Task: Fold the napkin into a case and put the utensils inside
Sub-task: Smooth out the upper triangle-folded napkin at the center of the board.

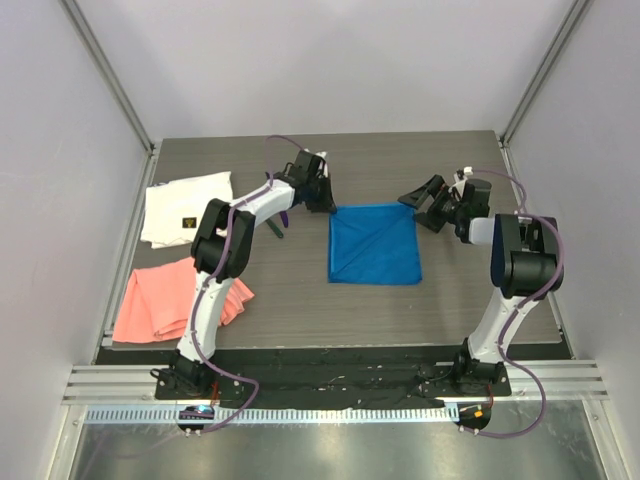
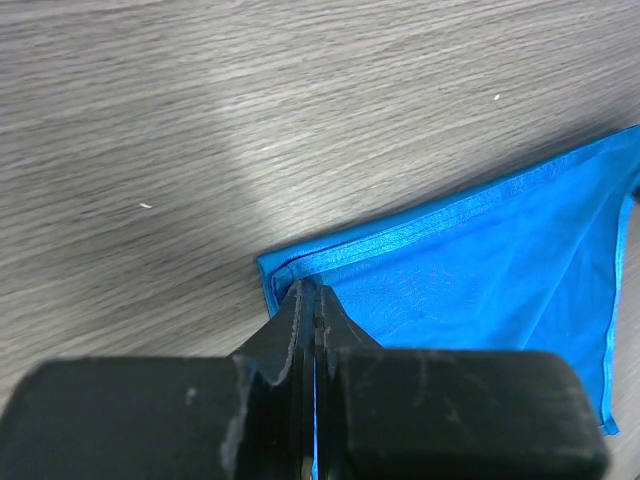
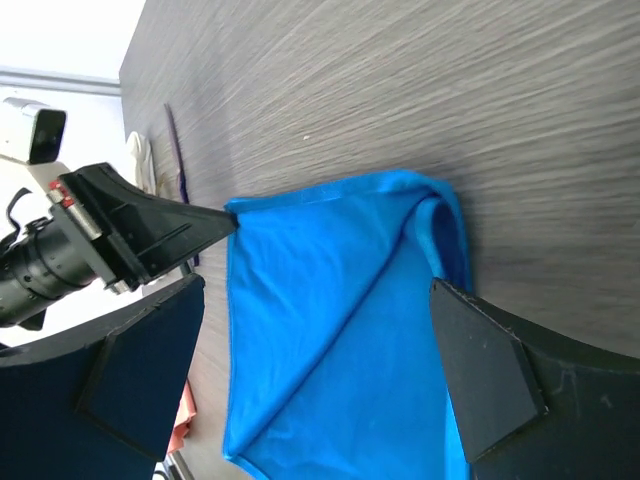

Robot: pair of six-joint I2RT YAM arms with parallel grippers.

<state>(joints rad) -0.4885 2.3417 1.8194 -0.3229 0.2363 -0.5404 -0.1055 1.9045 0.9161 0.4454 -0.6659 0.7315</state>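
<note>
Table (image 1: 300,310): dark wood-grain and flat.

Napkin (image 1: 375,245): bright blue, lies flat at mid-table between the two arms. A diagonal layer edge runs across it, and its far right corner is bunched up. It looks thin, limp and light, so it should crease easily but slide or drag if pulled by one corner only. Best hold is at the corners or the hemmed edge, pinching every layer.

White cloth (image 1: 185,210) and salmon-pink cloth (image 1: 165,300): at the left edge, well apart from the napkin.

Left gripper (image 2: 308,295): jaws pressed together on the napkin's far left corner, with a sliver of blue between them.

Right gripper (image 3: 312,290): jaws spread wide and holding nothing, hanging over the napkin near its far right corner.

Utensils (image 1: 277,230): slim, lying left of the napkin beside the left arm, not yet in any case.
</note>
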